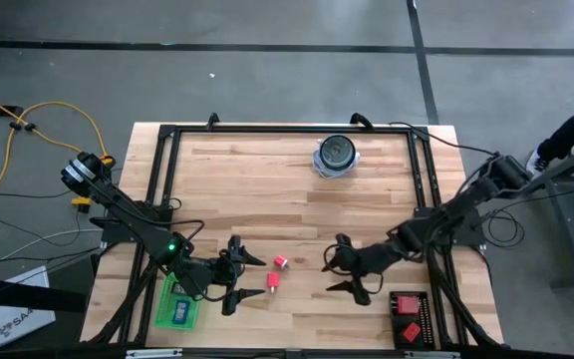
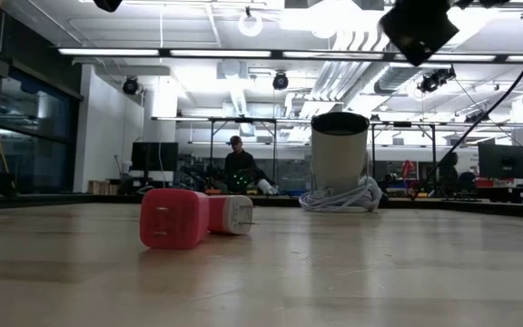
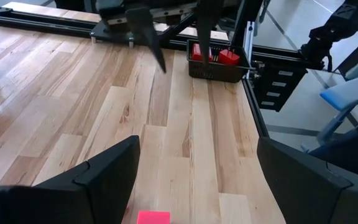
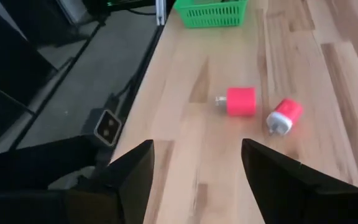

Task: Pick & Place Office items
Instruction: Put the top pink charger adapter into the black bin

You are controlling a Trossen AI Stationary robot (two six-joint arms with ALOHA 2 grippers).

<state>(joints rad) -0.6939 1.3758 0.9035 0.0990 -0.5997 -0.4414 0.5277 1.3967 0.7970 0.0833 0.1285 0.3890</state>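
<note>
Closing on two pink-red pieces, the block (image 1: 272,283) and plug (image 1: 280,262) at lower centre of the tabletop (image 1: 267,179); left pincer (image 1: 241,273) wide, right pincer (image 1: 348,271) open, both empty; next, one must straddle the block.

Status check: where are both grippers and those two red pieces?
Left gripper open, empty, beside two red pieces. Right gripper open, empty, opposite side. Pieces loose on table; nothing between.
</note>
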